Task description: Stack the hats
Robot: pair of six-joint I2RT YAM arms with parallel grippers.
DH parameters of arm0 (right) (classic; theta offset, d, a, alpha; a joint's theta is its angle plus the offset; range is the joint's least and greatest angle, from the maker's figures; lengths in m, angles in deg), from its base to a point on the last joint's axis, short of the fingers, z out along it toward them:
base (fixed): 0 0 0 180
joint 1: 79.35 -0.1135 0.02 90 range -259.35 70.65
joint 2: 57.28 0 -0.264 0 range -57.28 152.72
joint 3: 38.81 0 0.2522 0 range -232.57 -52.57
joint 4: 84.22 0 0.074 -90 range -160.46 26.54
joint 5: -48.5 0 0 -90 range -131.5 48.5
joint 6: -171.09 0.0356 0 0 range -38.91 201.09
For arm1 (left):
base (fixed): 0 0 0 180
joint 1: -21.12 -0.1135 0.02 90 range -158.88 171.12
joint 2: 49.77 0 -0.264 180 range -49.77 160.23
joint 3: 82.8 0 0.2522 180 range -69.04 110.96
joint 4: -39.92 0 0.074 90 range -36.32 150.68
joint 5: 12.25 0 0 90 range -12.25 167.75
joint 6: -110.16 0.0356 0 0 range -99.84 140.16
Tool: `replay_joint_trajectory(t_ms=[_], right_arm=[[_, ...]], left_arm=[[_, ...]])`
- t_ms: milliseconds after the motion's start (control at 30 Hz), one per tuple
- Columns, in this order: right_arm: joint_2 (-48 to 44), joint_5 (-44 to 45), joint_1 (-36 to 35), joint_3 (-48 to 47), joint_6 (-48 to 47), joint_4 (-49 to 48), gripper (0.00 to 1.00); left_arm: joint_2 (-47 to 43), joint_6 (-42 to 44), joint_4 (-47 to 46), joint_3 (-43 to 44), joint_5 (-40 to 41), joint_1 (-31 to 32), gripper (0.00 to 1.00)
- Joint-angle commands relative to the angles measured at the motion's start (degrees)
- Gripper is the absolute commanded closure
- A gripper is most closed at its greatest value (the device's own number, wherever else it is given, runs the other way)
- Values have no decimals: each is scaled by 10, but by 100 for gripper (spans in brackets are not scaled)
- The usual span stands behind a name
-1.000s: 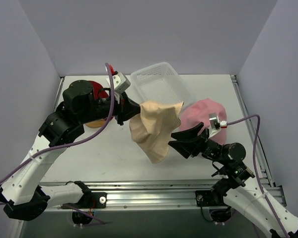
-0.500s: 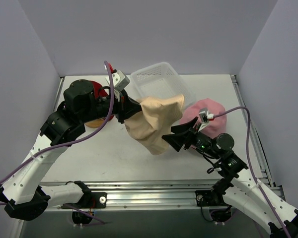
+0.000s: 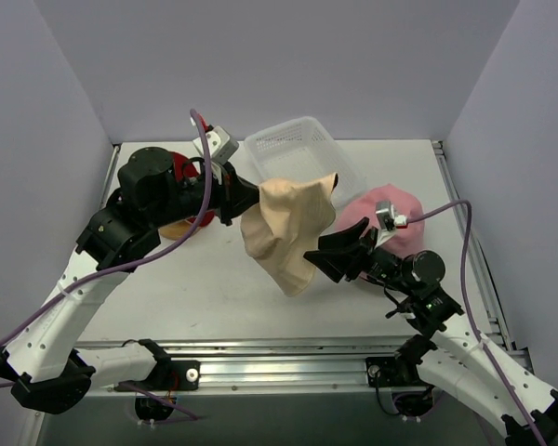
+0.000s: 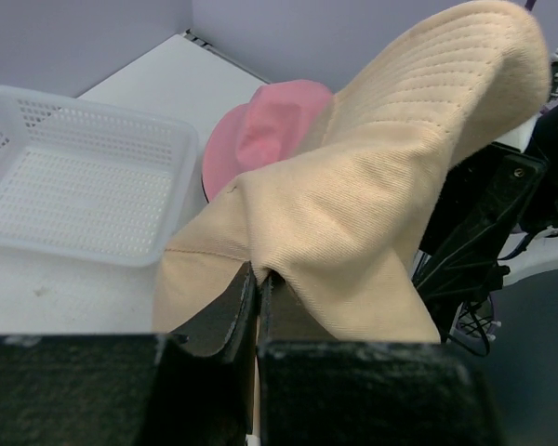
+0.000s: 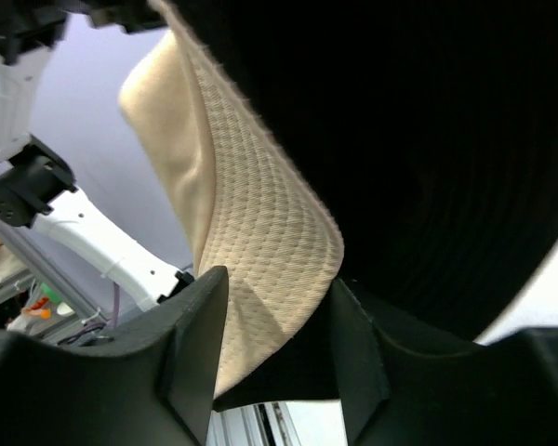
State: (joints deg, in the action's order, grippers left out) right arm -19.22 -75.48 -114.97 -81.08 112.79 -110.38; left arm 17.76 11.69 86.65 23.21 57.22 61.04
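Observation:
My left gripper (image 3: 251, 200) is shut on a fold of the tan bucket hat (image 3: 288, 232) and holds it in the air above the table's middle. In the left wrist view the fingers (image 4: 232, 311) pinch the tan fabric (image 4: 372, 204). My right gripper (image 3: 314, 263) is open at the hat's lower right edge. In the right wrist view the tan brim (image 5: 251, 223) lies between its spread fingers (image 5: 191, 334); a dark mass beside it is unclear. A pink bucket hat (image 3: 391, 209) lies on the table behind the right gripper, also in the left wrist view (image 4: 270, 125). A red cap (image 3: 181, 172) sits behind the left arm.
A white mesh basket (image 3: 298, 158) stands at the back centre, also in the left wrist view (image 4: 74, 186). An orange-tan object (image 3: 175, 229) lies under the left arm, mostly hidden. Walls enclose the table on three sides.
My right gripper has moved slightly left to the hanging tan hat, so its brim now sits between the open fingers. The left gripper has kept hold and shifted only slightly.

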Motion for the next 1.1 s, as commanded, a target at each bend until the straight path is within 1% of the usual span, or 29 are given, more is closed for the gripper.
replay_joint_trajectory(t_ms=[0, 67, 133, 167, 233, 267, 300, 333, 400, 467, 567, 633, 667, 733, 767, 833, 867, 933, 967, 1000, 1067], right_arm=[[-22, -33, 0, -2, 34, -111, 63], [-33, -29, 0, 3, 37, -116, 71], [-40, -26, 0, 7, 45, -121, 76], [-45, -22, 0, 7, 46, -118, 83], [-47, -27, 0, 6, 53, -125, 92], [-47, -30, 0, 5, 58, -136, 95], [-46, -31, 0, 3, 62, -138, 94], [-44, -36, 0, -3, 66, -138, 89], [-33, -41, 1, -8, 67, -132, 82], [-14, -46, 0, -14, 70, -133, 78], [9, -47, 0, -9, 85, -149, 75], [15, -42, 0, -6, 83, -142, 75], [12, -26, 0, -6, 73, -116, 82], [1, 0, 0, -18, 57, -70, 92], [-22, 44, 1, -25, 48, -6, 100], [-47, 90, 1, -59, 22, 57, 100], [-68, 132, 1, -72, 15, 114, 100], [-86, 168, 1, -106, -1, 159, 100], [-101, 186, 1, -113, -3, 195, 100], [-107, 223, 1, -120, -5, 213, 100], [-118, 258, 1, -130, -2, 255, 100]], left_arm=[[6, -7, -24, 4, 30, -5, 98], [8, -7, -17, 5, 44, -6, 98], [12, -7, -8, 8, 61, -6, 98], [14, -6, -6, 9, 66, -6, 98], [19, -7, 5, 10, 87, -6, 97], [21, -6, 8, 11, 94, -6, 98], [22, -6, 10, 10, 100, -6, 98], [24, -4, 10, 8, 107, -6, 98], [24, -5, 5, 0, 108, -6, 98], [24, -8, 0, -5, 110, -6, 98], [30, -10, -4, -8, 110, -6, 98], [30, -12, -7, -11, 109, -6, 98], [30, -14, -7, -12, 109, -6, 98], [26, -15, -11, -15, 104, -5, 98], [23, -18, -11, -15, 103, -5, 98], [16, -22, -10, -14, 103, -5, 98], [15, -26, -11, -14, 104, -5, 98], [20, -30, -6, -7, 108, -5, 98], [25, -38, -3, 5, 111, -5, 98], [41, -43, 0, 12, 115, -5, 98], [58, -45, 5, 29, 116, 2, 98]])
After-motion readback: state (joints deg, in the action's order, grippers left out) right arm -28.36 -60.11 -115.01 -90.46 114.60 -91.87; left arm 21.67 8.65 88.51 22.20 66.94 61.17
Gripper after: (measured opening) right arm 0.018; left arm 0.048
